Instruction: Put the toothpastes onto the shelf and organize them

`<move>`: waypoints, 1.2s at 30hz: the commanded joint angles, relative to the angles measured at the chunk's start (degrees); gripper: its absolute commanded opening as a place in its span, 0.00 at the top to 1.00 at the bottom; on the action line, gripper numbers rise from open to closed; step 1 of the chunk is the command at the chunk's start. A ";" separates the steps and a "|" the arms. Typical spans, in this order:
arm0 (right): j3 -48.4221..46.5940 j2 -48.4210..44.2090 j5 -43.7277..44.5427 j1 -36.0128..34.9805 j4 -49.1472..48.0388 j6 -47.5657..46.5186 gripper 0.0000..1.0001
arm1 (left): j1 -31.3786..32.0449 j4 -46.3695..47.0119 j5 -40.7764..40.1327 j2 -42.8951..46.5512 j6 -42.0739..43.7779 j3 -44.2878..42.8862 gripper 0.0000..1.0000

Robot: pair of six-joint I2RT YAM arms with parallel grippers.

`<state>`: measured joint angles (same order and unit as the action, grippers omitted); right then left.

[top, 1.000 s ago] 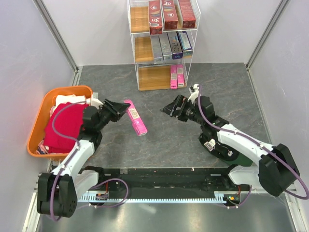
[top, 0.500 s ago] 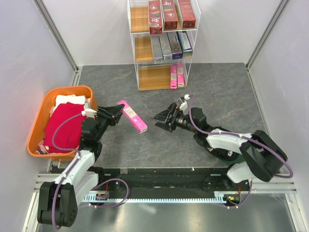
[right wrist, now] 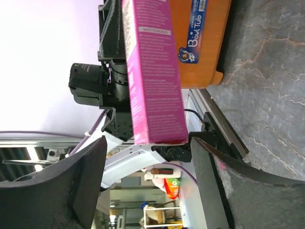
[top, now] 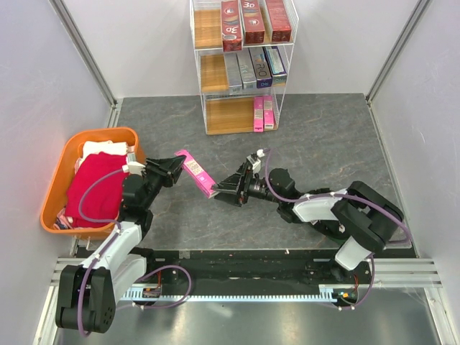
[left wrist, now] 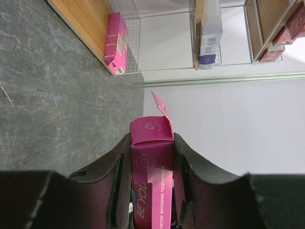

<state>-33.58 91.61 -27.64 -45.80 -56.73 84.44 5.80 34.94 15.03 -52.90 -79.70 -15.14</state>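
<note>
My left gripper (top: 171, 169) clamps the pink toothpaste box (top: 195, 172) aloft while my outstretched right gripper (top: 225, 191) straddles its free end, jaws apart.

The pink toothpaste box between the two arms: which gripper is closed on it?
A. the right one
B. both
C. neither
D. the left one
D: the left gripper presses on both sides of the pink toothpaste box, while the right gripper stands open around its other end, with a gap on each side.

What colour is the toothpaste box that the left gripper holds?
Bright pink with white lettering; the left wrist view shows the toothpaste box best.
</note>
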 commanded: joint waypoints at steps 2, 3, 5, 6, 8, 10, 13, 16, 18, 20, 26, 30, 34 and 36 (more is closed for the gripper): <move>-1.92 5.67 -1.28 -0.52 -14.26 6.07 0.23 | -0.27 5.93 -0.79 0.26 -3.00 -1.65 0.77; -2.36 6.38 -1.36 -0.69 -14.72 6.34 0.24 | -0.27 5.93 -0.61 0.26 -3.00 -1.65 0.77; -2.89 7.96 -1.10 -0.78 -16.64 6.69 0.25 | -0.27 6.11 -0.70 0.26 -3.09 -1.56 0.78; -2.89 8.49 -0.84 -0.78 -17.88 7.13 0.28 | -0.27 6.11 -0.61 0.26 -3.18 -1.56 0.78; -2.80 9.19 0.04 -0.78 -20.42 7.75 0.37 | -0.27 6.46 -0.44 0.26 -3.18 -1.48 0.78; -3.07 9.46 0.04 -0.69 -21.14 8.02 0.45 | -0.27 6.37 -0.35 0.35 -3.27 -1.39 0.78; -3.42 9.29 -0.22 -0.69 -21.75 8.28 0.61 | -0.27 6.46 -0.35 0.52 -3.27 -1.12 0.78; -3.07 8.85 -0.05 -0.69 -22.11 8.37 0.73 | -0.27 6.28 -0.52 1.05 -3.27 -0.51 0.74; -2.72 8.06 0.04 -0.69 -21.41 7.85 0.77 | -0.27 4.97 -0.44 1.57 -2.65 -0.42 0.61; -2.37 7.00 0.30 -0.43 -19.48 6.88 0.80 | -0.27 2.35 -0.09 2.28 -0.99 -0.77 0.50; -1.14 4.63 1.27 1.85 -14.12 3.28 0.85 | -0.27 -12.23 -0.43 5.79 7.97 -5.25 0.05; -0.78 3.93 1.44 4.75 -11.65 1.08 0.87 | -0.27 -23.23 -1.05 6.15 15.35 -9.90 0.02; -0.87 3.22 2.24 7.04 -7.36 -2.79 0.88 | -0.27 -33.07 -3.76 4.57 23.60 -15.61 0.01; -1.22 2.78 2.94 8.70 -3.68 -6.04 0.89 | -0.27 -39.55 -5.96 4.30 26.43 -17.64 0.01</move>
<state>-34.52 97.30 -26.48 -39.22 -63.57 84.95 5.69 9.50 13.87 -47.92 -64.45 -27.57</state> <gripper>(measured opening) 0.415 0.984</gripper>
